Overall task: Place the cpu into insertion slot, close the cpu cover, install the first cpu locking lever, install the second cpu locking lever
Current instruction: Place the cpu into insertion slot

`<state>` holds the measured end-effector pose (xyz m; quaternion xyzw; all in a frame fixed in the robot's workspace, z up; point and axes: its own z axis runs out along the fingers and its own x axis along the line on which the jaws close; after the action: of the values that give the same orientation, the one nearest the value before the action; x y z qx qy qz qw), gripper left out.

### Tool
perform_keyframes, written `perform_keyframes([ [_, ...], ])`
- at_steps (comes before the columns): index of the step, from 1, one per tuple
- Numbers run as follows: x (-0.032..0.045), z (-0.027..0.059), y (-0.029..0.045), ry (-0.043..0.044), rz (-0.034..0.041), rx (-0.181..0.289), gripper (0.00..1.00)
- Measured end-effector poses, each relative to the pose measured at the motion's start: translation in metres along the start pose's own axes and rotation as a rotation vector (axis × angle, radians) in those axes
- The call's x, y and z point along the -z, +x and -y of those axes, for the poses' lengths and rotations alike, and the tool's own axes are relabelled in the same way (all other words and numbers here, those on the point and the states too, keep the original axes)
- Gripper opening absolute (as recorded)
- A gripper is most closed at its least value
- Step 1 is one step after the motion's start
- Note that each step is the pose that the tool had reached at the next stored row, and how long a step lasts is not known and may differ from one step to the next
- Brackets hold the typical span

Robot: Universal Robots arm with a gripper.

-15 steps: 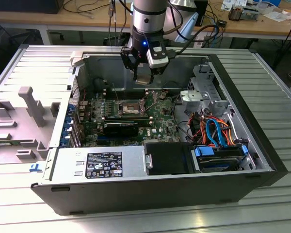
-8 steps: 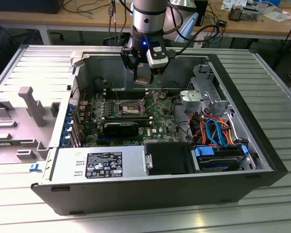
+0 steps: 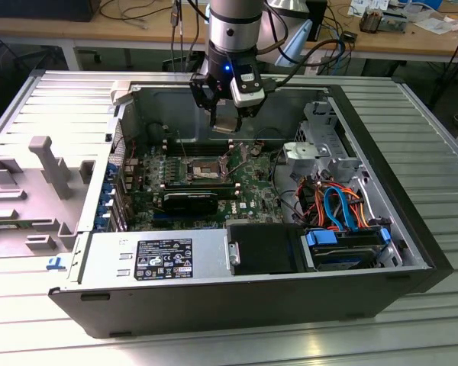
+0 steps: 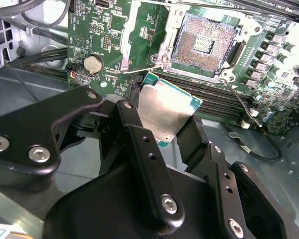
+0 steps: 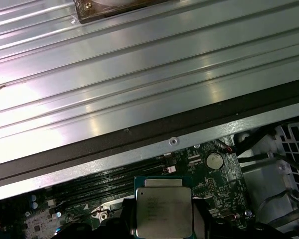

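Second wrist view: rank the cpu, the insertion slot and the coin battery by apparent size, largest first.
1. The insertion slot and the cpu look about alike; the cpu is nearer the camera, so they are left unranked.
2. The coin battery is clearly smallest.

The cpu [image 4: 167, 112], a silvery-topped square with a green edge, sits clamped between the jaws. Just beyond the jaws' tips, the insertion slot [image 4: 204, 42] lies bare, its tan-gold centre exposed. The cpu cover [image 4: 125, 40] seems swung open beside it.
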<state>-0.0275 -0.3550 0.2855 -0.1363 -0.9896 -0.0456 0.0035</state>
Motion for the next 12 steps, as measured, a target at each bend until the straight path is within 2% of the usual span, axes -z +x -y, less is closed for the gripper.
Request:
perform_keyframes([
  [12, -0.0002, 0.0000, 0.0000, -0.0002, 0.0010, -0.011, 0.54],
])
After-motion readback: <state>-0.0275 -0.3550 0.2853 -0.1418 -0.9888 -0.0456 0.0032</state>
